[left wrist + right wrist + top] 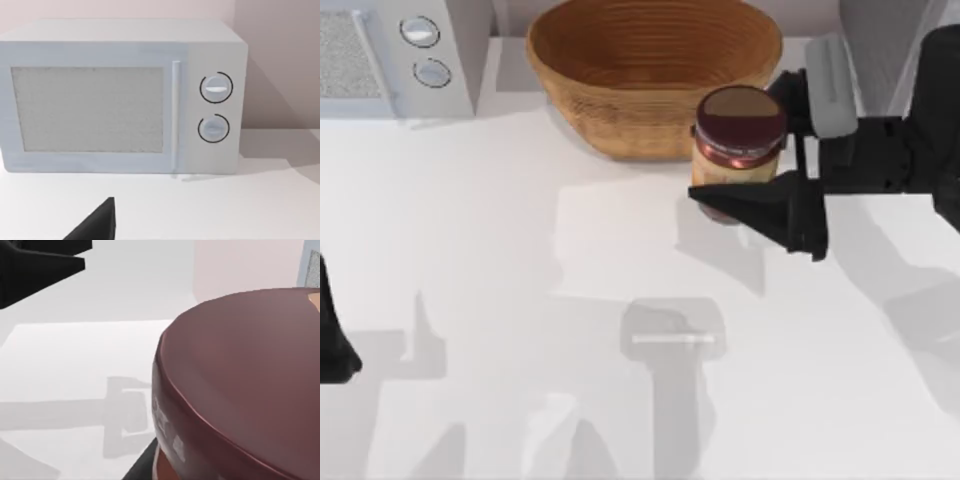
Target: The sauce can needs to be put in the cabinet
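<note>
The sauce can [738, 140], with a dark maroon lid and an orange-yellow label, stands upright just in front of the woven basket [650, 70], right of the table's middle. My right gripper [738, 146] is shut on it, one black finger on the near side and one on the far side. The can casts a shadow on the table a little toward the front, so it seems lifted. Its maroon lid [240, 380] looms close in the right wrist view. My left arm [332, 345] is parked at the left edge, with one dark fingertip [97, 225] in its wrist view. The cabinet is out of view.
A pale grey microwave [390, 50] with two round knobs stands at the back left, door shut [90, 110]. The large basket is at the back centre. A grey shape with a white bar [672, 340] lies on the white table near the front centre.
</note>
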Robot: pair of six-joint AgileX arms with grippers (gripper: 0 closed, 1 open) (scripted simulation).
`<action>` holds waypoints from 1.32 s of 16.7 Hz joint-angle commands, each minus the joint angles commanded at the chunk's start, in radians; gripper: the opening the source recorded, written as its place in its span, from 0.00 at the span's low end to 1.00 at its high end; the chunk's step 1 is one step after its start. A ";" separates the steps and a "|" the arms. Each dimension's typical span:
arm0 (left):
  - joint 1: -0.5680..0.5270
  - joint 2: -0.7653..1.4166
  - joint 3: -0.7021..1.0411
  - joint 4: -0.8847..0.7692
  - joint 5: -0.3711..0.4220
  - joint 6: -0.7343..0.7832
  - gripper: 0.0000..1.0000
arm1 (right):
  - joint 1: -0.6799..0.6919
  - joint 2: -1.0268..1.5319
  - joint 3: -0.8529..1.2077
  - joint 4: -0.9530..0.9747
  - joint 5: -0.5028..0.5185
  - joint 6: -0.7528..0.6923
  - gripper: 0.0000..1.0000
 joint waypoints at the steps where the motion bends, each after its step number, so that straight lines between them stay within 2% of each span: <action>1: 0.000 0.000 0.000 0.000 0.000 0.000 1.00 | -0.008 -0.053 -0.025 -0.018 0.030 0.009 0.00; 6: 0.000 0.000 0.000 0.000 0.000 0.000 1.00 | -0.076 -0.457 -0.211 -0.153 0.264 0.078 0.00; 17: 0.000 0.000 0.000 0.000 0.000 0.000 1.00 | -0.266 -1.515 -0.747 -0.544 0.940 0.201 0.00; 22: 0.000 0.000 0.000 0.000 0.000 0.000 1.00 | -0.311 -1.760 -0.887 -0.644 1.119 0.207 0.00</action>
